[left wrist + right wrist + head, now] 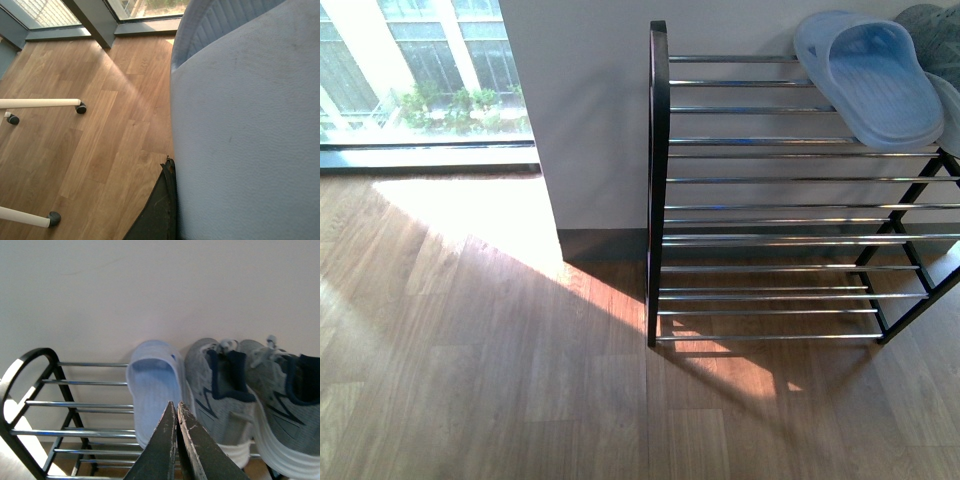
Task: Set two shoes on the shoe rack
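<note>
Two grey knit sneakers (pixel 220 390) (pixel 287 395) with white soles and navy lining stand side by side on the top tier of the shoe rack (pixel 75 405), toes toward the wall. In the front view only a grey edge of one sneaker (pixel 932 28) shows at the top right corner, over the rack (pixel 658 180). My right gripper (pixel 176 407) is shut and empty, just in front of the rack's top tier. My left gripper (pixel 172 165) is shut on a pale blue slide (pixel 245 130) above the floor; one dark finger (pixel 160 210) shows beside it. Neither arm shows in the front view.
Another pale blue slide (pixel 875 75) (pixel 152 385) lies on the top tier, left of the sneakers. The rack's lower chrome bars (pixel 770 295) are bare. A white wall stands behind the rack and a window at the far left. White legs on castors (pixel 80 106) rest on the wood floor.
</note>
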You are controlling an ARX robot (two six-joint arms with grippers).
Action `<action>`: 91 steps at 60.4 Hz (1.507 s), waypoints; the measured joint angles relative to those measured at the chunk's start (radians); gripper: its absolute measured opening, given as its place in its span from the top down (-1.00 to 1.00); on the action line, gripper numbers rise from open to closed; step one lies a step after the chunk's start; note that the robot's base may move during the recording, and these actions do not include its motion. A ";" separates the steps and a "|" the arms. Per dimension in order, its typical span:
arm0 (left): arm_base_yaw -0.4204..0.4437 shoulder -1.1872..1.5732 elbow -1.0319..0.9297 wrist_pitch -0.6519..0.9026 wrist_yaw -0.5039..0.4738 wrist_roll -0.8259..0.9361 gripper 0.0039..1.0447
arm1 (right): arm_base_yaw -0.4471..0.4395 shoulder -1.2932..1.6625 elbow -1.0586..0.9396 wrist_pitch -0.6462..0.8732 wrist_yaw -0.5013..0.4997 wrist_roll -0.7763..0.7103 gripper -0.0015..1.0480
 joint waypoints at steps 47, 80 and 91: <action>0.000 0.000 0.000 0.000 0.000 0.000 0.97 | -0.012 -0.564 -0.320 -0.249 -0.002 0.000 0.97; 0.000 0.000 0.000 0.000 0.000 0.000 0.97 | -0.012 -0.959 -0.325 -0.606 -0.002 0.000 0.97; 0.000 0.000 0.000 0.000 0.000 0.000 0.97 | -0.012 -1.030 -0.325 -0.675 -0.002 0.000 0.97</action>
